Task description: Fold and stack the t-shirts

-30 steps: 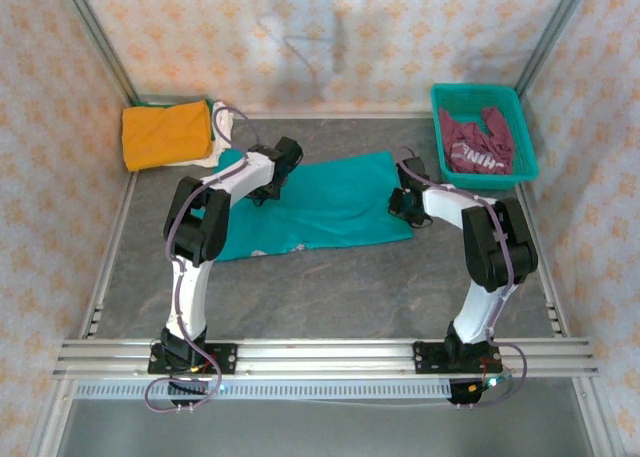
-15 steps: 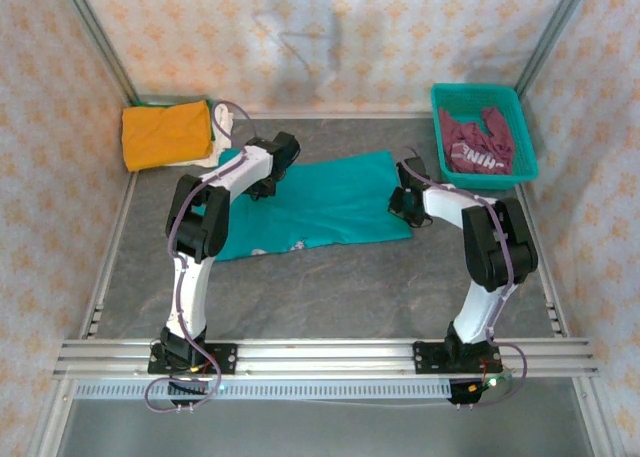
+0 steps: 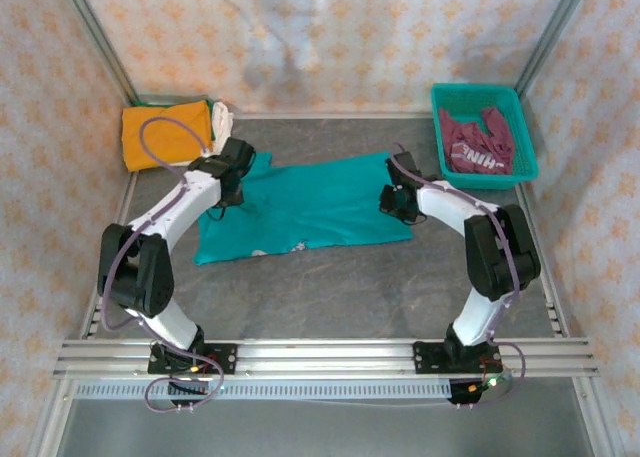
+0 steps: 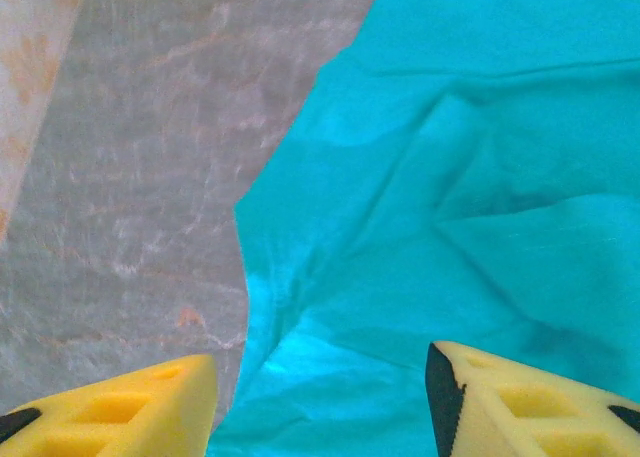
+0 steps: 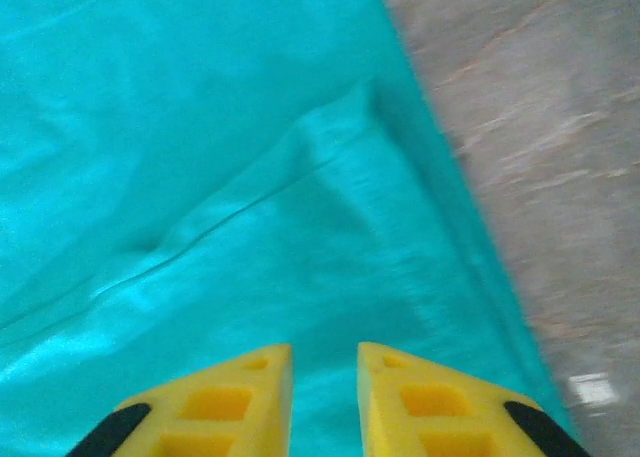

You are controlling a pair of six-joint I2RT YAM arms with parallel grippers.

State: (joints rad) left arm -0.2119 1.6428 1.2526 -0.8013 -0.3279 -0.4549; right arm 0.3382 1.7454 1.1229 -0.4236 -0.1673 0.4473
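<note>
A teal t-shirt (image 3: 310,207) lies spread flat across the middle of the table. My left gripper (image 3: 225,189) hovers at its left upper edge. In the left wrist view this gripper (image 4: 320,397) is open, with wrinkled teal cloth (image 4: 450,197) below it and nothing between the fingers. My right gripper (image 3: 392,199) is over the shirt's right edge. Its fingers (image 5: 325,387) stand a narrow gap apart above the cloth (image 5: 200,177), pinching nothing. A folded orange t-shirt (image 3: 165,134) lies on a white one (image 3: 222,122) at the back left. A maroon t-shirt (image 3: 478,145) is crumpled in the basket.
The teal lattice basket (image 3: 520,127) stands at the back right corner. Patterned walls close off the left, back and right sides. An aluminium rail (image 3: 320,357) runs along the near edge by the arm bases. Bare grey table (image 3: 330,287) lies in front of the teal shirt.
My left gripper has opened and let go of the teal cloth, and its arm has swung out to the left. The right gripper has shifted slightly left.
</note>
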